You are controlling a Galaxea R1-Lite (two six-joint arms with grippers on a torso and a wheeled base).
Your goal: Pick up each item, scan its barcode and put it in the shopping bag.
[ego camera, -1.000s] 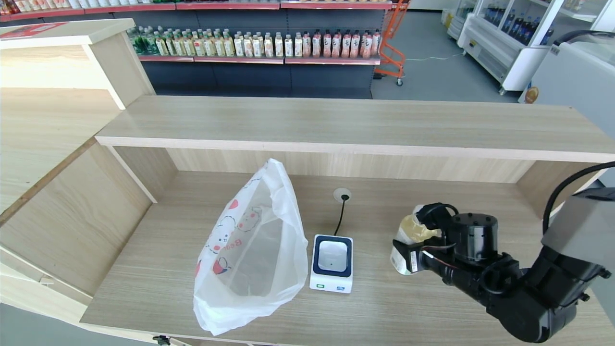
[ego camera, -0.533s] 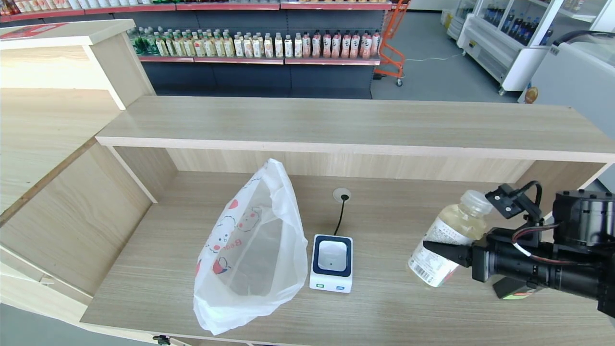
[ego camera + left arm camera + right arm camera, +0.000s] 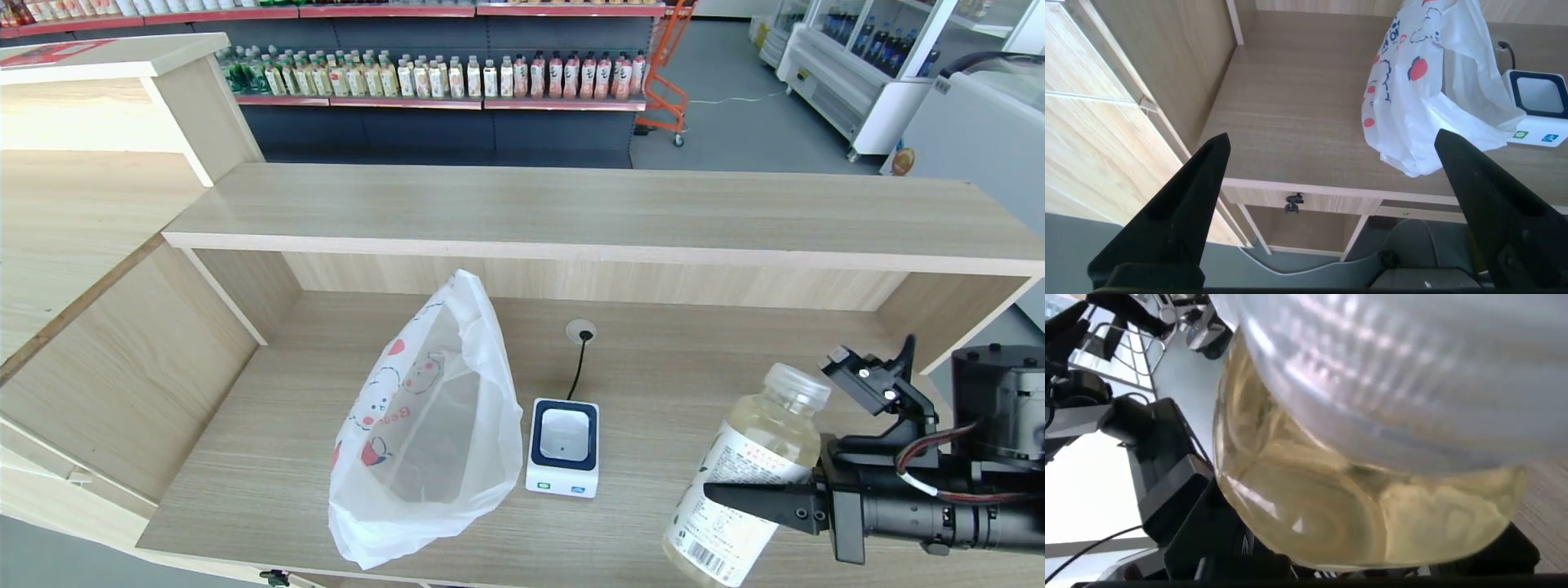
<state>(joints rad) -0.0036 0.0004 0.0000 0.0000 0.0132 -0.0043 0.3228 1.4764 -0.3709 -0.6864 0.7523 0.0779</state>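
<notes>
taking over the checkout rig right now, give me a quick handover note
Right gripper: shut on the bottle, held tilted over the counter, right of the scanner.
Left gripper: open, empty, off the counter's front edge.
Shopping bag lies left of the scanner, looks empty.
Done: bottle picked up.
Left: scan its barcode, bag it.

Wooden counter point(image 3: 269, 465): white shopping bag point(image 3: 433, 425) just left of scanner point(image 3: 563, 446); cable point(image 3: 578, 369) runs to rear grommet point(image 3: 581, 330).
</notes>
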